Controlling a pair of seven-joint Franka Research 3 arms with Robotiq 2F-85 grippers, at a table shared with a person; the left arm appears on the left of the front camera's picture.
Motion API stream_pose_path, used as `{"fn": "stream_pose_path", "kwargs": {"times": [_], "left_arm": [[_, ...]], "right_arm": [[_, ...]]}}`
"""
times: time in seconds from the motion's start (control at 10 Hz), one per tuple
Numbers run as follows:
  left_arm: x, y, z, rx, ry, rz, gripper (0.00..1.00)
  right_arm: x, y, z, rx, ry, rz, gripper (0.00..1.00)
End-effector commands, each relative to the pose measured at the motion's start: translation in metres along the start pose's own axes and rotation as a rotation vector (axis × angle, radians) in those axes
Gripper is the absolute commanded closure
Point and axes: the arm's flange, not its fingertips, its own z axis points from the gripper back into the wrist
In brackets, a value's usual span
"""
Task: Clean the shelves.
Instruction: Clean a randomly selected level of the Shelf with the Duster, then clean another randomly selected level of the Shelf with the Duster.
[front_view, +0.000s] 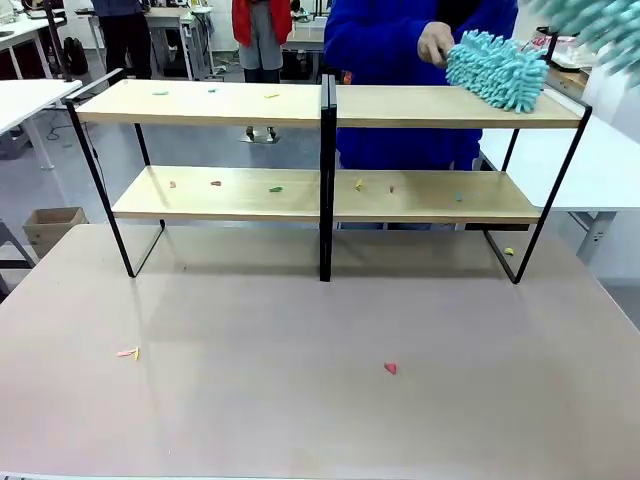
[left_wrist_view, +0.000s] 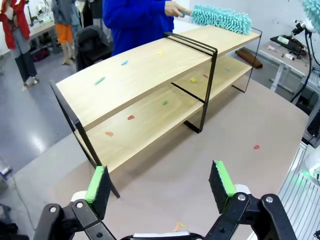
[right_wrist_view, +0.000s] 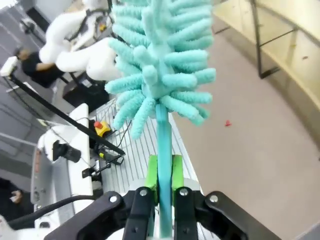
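The shelves (front_view: 200, 103) stand along the far edge of the surface (front_view: 300, 420) and reach almost from its left edge to its right edge. Small coloured bits (front_view: 215, 183) lie on both boards. A few more lie on the surface, such as a red bit (front_view: 390, 368) closer to the front edge. The right tool (right_wrist_view: 164, 170) is pinching the thin handle of a fluffy teal duster (right_wrist_view: 160, 65), held up high on the near right side. The left tool (left_wrist_view: 160, 181) is spread wide with nothing in it, and it hangs over the surface by the left end of the shelves. A person's hand (front_view: 435, 45) presses a second duster (front_view: 497, 70) onto the right end of the top board. That spot is where trouble could start. If the robot's duster comes down there, it could bump the hand or tangle with the other duster. The handle is thin, so a hard push could make it twist or slip in the pinch. A rough wipe could flick bits down onto the surface or the floor and make more mess. A knock on the thin black frame could also slide the shelves.
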Motion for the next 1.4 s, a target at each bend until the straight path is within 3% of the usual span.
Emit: {"fn": "stream_pose_path", "kwargs": {"times": [0.0,0.2,0.3,1.3], "left_arm": [[0.0,0.0,-0.001,0.005,0.004,-0.003,0.0],[0.0,0.0,-0.001,0.005,0.004,-0.003,0.0],[0.0,0.0,-0.001,0.005,0.004,-0.003,0.0],[0.0,0.0,-0.001,0.005,0.004,-0.003,0.0]], "right_arm": [[-0.006,-0.013,0.05,-0.012,-0.015,0.032,0.88],[-0.02,-0.037,0.073,-0.014,-0.09,0.038,0.88],[-0.011,-0.009,0.056,-0.026,-0.03,-0.004,0.88],[-0.011,-0.009,0.056,-0.026,-0.03,-0.004,0.88]]}}
